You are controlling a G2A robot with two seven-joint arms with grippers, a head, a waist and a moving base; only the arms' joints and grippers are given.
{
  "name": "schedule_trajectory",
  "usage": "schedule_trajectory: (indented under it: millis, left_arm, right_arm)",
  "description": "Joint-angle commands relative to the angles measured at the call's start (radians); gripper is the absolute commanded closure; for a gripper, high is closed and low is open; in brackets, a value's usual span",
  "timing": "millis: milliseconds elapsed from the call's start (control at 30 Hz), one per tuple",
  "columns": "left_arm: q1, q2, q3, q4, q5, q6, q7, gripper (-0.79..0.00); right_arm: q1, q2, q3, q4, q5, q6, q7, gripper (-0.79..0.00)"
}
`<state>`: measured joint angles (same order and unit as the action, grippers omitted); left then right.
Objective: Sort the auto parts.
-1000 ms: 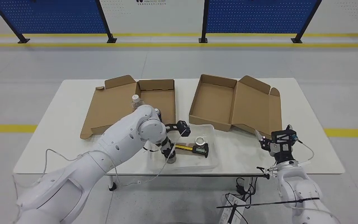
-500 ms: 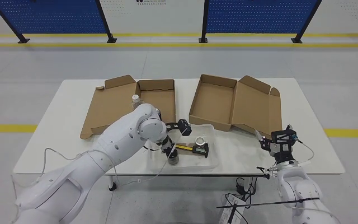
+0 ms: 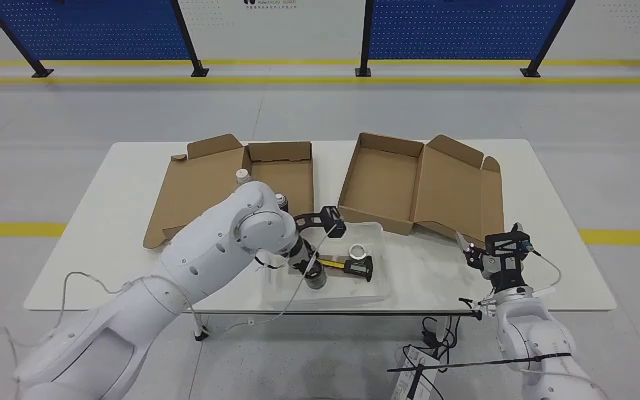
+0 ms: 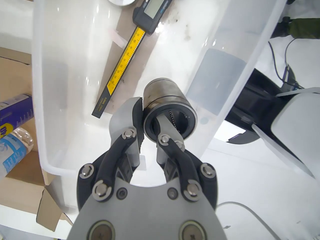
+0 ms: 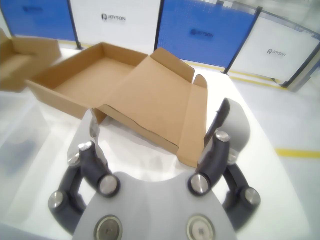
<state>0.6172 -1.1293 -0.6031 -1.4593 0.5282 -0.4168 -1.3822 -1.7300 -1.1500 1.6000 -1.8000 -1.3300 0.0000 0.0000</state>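
Your left claw (image 4: 148,114) pinches the bearing (image 4: 165,93) by its wall, right claw (image 5: 157,114) spread; likely heavy, slick steel: grip deep.

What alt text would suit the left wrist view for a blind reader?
The left arm's jaws pinch the wall of a hollow metal cylinder over a clear plastic bin. A digital caliper and a metal ring lie inside it.

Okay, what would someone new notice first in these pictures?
The left gripper pinches a metal cylinder by its wall, one finger inside the bore, in the clear plastic bin. A digital caliper with a yellow scale and a metal ring also lie in it. Two open cardboard boxes sit behind it.
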Motion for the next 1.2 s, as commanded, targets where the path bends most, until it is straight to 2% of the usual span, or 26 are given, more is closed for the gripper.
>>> schedule_trajectory:
  millis: [0, 300, 733, 1167]
  left_arm:
    - [0.004, 0.008, -0.022, -0.029, -0.001, 0.007, -0.001, 0.000]
    - [0.013, 0.035, -0.117, -0.151, -0.132, 0.024, -0.045, 0.000]
    - [-0.021, 0.096, -0.101, -0.311, -0.371, 0.090, -0.112, 0.000]
    - [-0.068, 0.143, -0.050, -0.333, -0.453, 0.082, -0.103, 0.000]
  right_arm:
    - [0.000, 0.000, 0.000, 0.000, 0.000, 0.000, 0.000, -0.785]
    - [0.000, 0.000, 0.000, 0.000, 0.000, 0.000, 0.000, -0.785]
    - [0.000, 0.000, 0.000, 0.000, 0.000, 0.000, 0.000, -0.785]
    - [0.000, 0.000, 0.000, 0.000, 0.000, 0.000, 0.000, -0.785]
